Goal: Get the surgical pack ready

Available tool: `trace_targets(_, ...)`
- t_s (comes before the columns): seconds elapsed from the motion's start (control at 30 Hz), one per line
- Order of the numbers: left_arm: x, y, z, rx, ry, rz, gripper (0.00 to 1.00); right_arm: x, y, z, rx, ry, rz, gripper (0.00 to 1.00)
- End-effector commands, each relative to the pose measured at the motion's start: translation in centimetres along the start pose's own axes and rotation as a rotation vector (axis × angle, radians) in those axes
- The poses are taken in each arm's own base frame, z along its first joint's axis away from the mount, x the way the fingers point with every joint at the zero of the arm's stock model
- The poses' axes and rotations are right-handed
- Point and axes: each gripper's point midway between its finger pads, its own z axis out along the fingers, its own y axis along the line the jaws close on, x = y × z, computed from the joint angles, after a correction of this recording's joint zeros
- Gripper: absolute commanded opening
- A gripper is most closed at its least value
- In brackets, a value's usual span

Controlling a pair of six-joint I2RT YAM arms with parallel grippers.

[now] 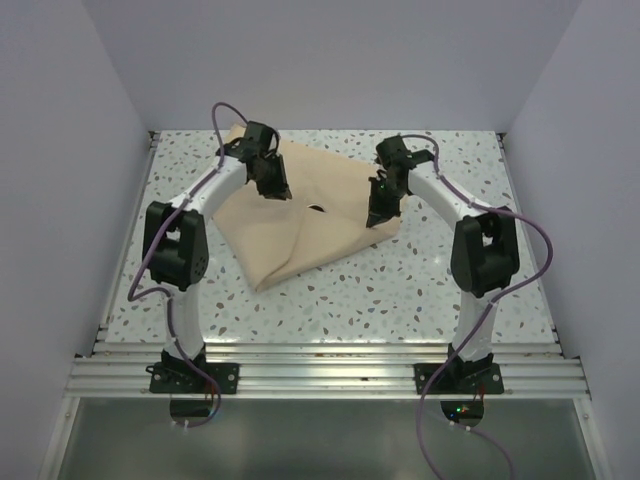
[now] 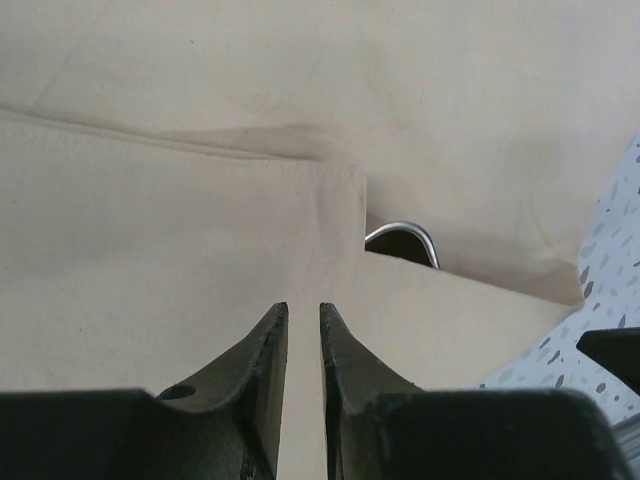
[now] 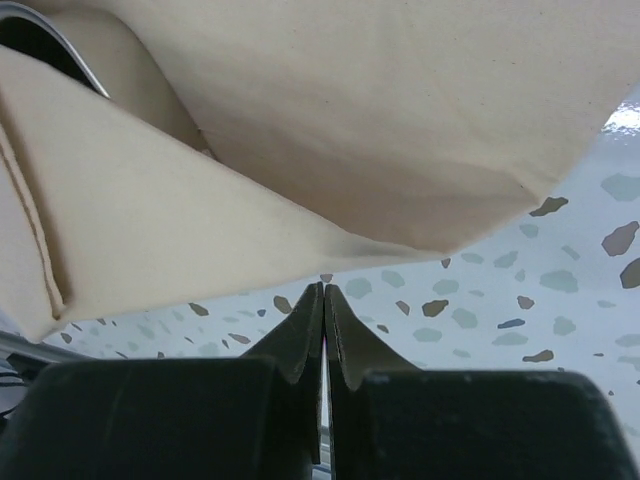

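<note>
The tan wrap sheet (image 1: pixel 300 215) lies folded over itself on the speckled table (image 1: pixel 400 290), and a small dark gap shows at its middle. Through that gap the left wrist view shows a curved bit of the steel tray's rim (image 2: pixel 405 232); the rest of the tray is hidden. My left gripper (image 1: pixel 272 185) hovers over the sheet's back-left part, its jaws (image 2: pixel 303 308) slightly apart with flat cloth (image 2: pixel 200 200) showing between them. My right gripper (image 1: pixel 380 215) is at the sheet's right edge. Its jaws (image 3: pixel 323 288) are shut and empty, just off a folded flap (image 3: pixel 200 230). The tray rim (image 3: pixel 75 62) also peeks out at upper left.
White walls close in the table on the left, right and back. An aluminium rail (image 1: pixel 320 375) carrying both arm bases runs along the near edge. Bare speckled table (image 3: pixel 500 300) lies in front and right of the sheet. A dark part (image 2: pixel 615 350) shows at the left wrist view's right edge.
</note>
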Motion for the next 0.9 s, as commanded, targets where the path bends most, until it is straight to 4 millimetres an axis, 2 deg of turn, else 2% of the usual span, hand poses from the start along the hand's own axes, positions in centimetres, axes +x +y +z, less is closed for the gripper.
trace_targets(0.0,-1.7,-0.1,0.8,0.0,-0.024,0.033,0.23,0.1,0.2,1.0,-0.026,0.008,-0.014,0.0)
trace_targets(0.17,-1.3,1.2,2.1,-0.032,0.009,0.025,0.23,0.1,1.5,1.2,-0.047,-0.015,-0.049,0.0)
trace_targets(0.27,-1.1,2.1,2.5,-0.042,0.026,0.012,0.23,0.7,1.4,1.6,-0.041,0.0,-0.057,0.0)
trace_targets(0.53,-0.4,2.5,3.7,-0.019,0.064,-0.008,0.23,1.4,1.1,4.1,-0.043,0.041,-0.062,0.0)
trace_targets(0.7,0.2,2.5,3.9,-0.012,0.081,-0.016,0.23,0.9,1.2,5.7,-0.038,0.034,-0.076,0.0)
trace_targets(0.87,0.5,2.6,3.9,-0.012,0.088,-0.018,0.23,0.3,0.5,7.6,0.006,0.046,-0.085,0.0)
